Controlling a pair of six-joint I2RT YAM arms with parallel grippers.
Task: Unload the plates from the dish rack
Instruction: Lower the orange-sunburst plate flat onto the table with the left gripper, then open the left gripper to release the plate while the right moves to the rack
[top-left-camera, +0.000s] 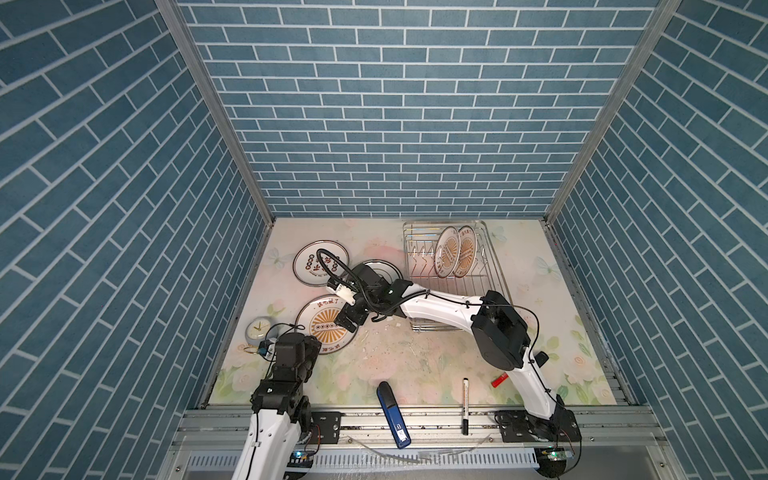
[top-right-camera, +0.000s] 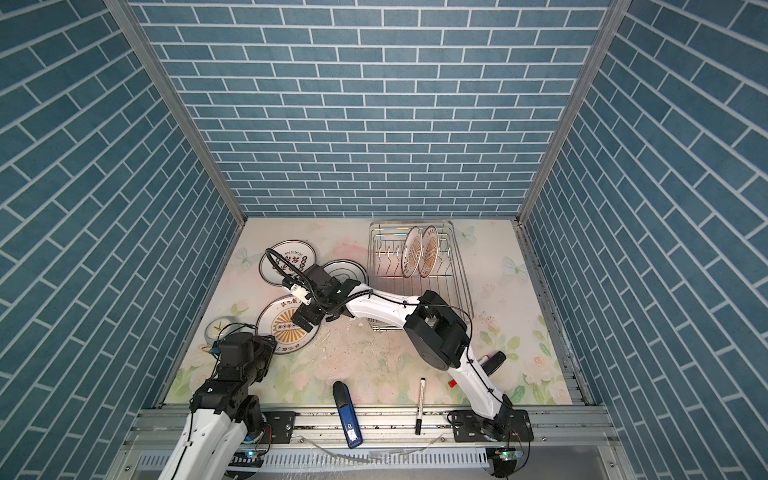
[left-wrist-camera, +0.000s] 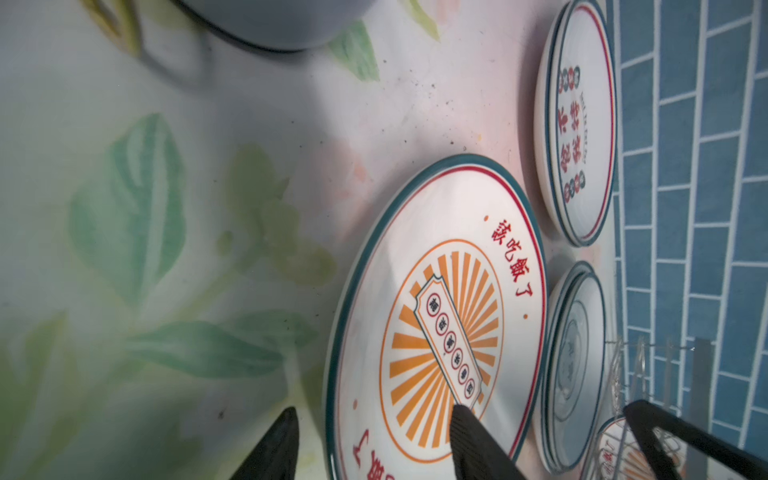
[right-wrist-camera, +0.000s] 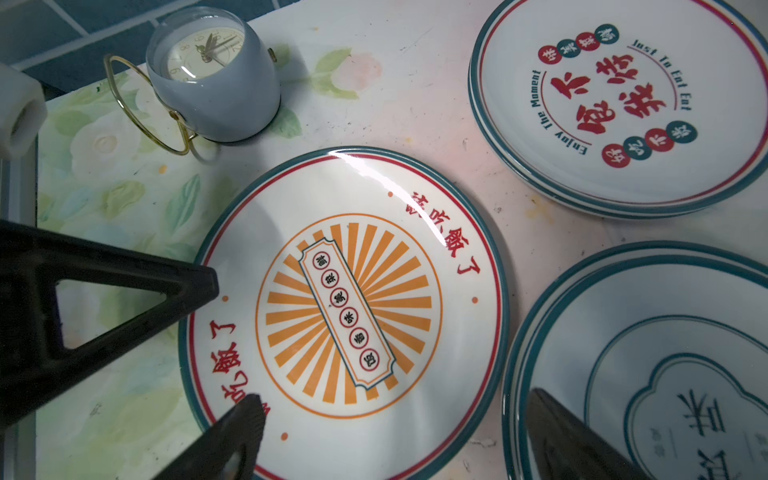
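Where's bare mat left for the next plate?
Free: the mat between sunburst plate, dish rack and marker; also the strip right of the rack. Crowded: left side, where plates sit close together beside the clock.

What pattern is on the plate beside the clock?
The plate shows an orange sunburst, red characters, teal rim; clearest in right wrist view.
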